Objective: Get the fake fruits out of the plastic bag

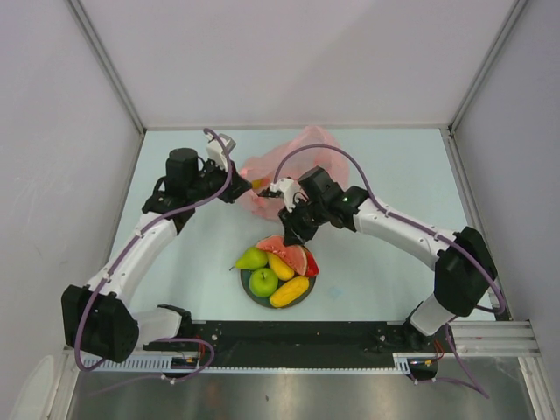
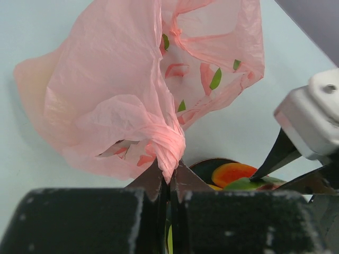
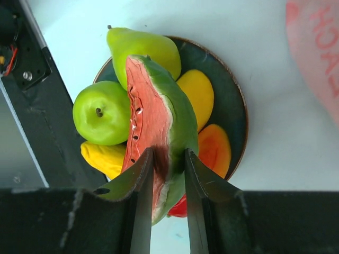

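The pink plastic bag [image 1: 297, 153] lies at the back of the table, and my left gripper [image 2: 170, 177] is shut on a bunched twist of it [image 2: 122, 90]. My right gripper [image 3: 168, 164] is shut on the watermelon slice [image 3: 159, 111] right over the dark plate [image 3: 238, 106]. On that plate lie a green apple [image 3: 101, 112], a green pear [image 3: 140, 47], yellow pieces [image 3: 197, 90], an orange piece [image 3: 214, 148] and a red piece [image 3: 180, 207]. From above, the slice [image 1: 284, 248] sits at the plate's far side. Whether the slice touches the other fruits I cannot tell.
The plate [image 1: 248, 293] stands just ahead of the black base rail [image 1: 289, 332] at the near edge. Grey enclosure walls close in the table on three sides. The right arm's fingers [image 2: 275, 156] show beside the bag in the left wrist view.
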`<state>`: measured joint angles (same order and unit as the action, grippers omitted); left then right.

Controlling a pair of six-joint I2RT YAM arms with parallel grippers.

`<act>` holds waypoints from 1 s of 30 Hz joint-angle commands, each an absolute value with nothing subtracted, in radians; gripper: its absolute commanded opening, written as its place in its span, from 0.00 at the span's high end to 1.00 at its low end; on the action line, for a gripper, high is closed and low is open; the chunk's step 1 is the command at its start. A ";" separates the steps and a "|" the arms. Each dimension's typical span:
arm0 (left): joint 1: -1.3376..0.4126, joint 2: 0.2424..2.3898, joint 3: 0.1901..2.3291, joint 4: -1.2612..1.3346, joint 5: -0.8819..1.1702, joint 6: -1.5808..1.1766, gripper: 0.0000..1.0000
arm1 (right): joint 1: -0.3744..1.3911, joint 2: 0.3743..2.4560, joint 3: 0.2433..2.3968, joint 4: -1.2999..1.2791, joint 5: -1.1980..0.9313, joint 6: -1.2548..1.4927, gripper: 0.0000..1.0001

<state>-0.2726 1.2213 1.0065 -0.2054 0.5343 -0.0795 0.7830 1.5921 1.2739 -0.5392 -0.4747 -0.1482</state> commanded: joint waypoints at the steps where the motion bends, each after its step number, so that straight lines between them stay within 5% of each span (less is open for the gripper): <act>1: -0.268 1.178 1.012 -0.202 0.540 -0.087 1.00 | 0.790 1.566 1.255 -0.500 -0.299 0.118 1.00; 19: -0.268 1.174 0.994 -0.199 0.548 -0.106 1.00 | 0.782 1.609 1.229 -0.506 -0.149 0.311 1.00; 24: -0.268 1.157 0.976 -0.201 0.543 -0.101 1.00 | 0.798 1.614 1.227 -0.494 -0.190 0.285 0.83; 30: -0.268 1.149 0.968 -0.207 0.540 -0.091 1.00 | 0.819 1.620 1.220 -0.495 -0.238 0.244 0.49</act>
